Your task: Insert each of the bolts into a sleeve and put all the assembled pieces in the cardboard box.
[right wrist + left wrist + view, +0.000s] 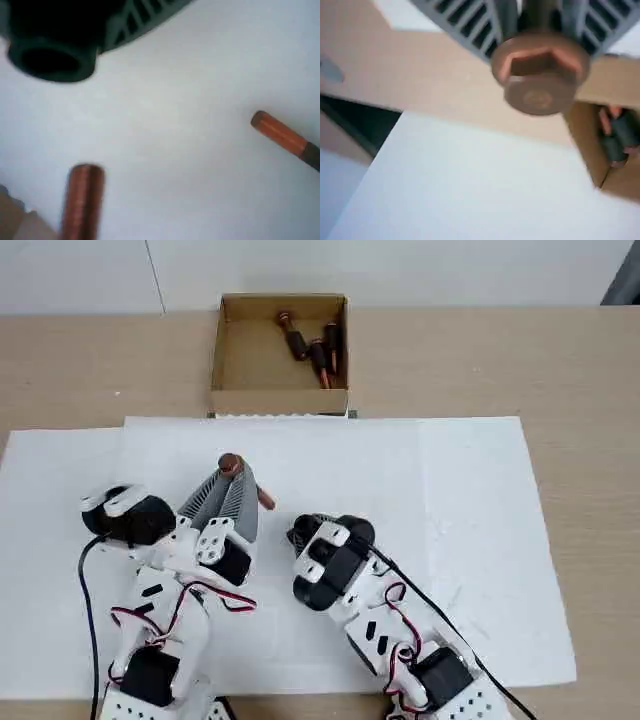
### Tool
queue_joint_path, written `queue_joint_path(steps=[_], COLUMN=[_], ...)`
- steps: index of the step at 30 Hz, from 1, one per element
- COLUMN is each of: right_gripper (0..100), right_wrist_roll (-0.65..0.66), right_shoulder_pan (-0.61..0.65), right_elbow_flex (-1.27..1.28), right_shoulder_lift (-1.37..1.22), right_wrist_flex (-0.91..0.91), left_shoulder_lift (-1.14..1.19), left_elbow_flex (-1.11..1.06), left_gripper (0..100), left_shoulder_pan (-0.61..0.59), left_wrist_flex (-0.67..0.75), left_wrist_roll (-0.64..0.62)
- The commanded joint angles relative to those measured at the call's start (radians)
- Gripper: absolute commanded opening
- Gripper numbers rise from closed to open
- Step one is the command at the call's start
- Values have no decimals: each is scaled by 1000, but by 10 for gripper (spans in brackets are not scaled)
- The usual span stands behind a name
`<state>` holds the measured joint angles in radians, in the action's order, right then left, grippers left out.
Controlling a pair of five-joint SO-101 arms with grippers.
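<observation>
My left gripper (pixel 232 475) is shut on a copper bolt (pixel 231 464), just short of the cardboard box (pixel 226 355). The left wrist view shows the bolt's hex head (pixel 540 75) between the grey fingers (pixel 460 20). A copper shaft end (pixel 265 500) sticks out beside that gripper. To its right, my right gripper (pixel 300 532) holds a dark sleeve (pixel 50 55) low over the white paper. Two copper shafts (pixel 280 134) (pixel 82 200) show beyond the sleeve in the right wrist view. Several assembled pieces (pixel 312 342) lie in the box.
A large white paper sheet (pixel 450 520) covers the table between the arms and the box. The box's corner (pixel 600 165) with assembled pieces inside is in the left wrist view. Bare wooden table (pixel 500 350) lies right of the box.
</observation>
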<state>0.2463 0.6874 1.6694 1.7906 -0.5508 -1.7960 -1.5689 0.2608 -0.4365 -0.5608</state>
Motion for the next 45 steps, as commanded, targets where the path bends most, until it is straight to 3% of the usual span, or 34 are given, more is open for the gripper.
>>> queue_joint_path(steps=[1, 8, 15, 26, 45], right_gripper=[4, 4, 4, 4, 4], right_wrist_roll=[37, 68, 87, 87, 86], right_shoulder_pan=[10, 5, -2, -1, -1], right_elbow_flex=[14, 14, 15, 15, 15], right_shoulder_lift=[-1, -1, -2, -2, 7], right_wrist_flex=[21, 21, 21, 27, 28], left_shoulder_lift=[-21, -23, -21, -21, -21], left_elbow_flex=[13, 27, 90, 88, -31], left_gripper=[6, 6, 6, 6, 6], left_shoulder_pan=[9, 11, 72, 84, 129], left_wrist_flex=[57, 51, -98, -101, -100], left_wrist_roll=[-6, -48, -95, -169, -167])
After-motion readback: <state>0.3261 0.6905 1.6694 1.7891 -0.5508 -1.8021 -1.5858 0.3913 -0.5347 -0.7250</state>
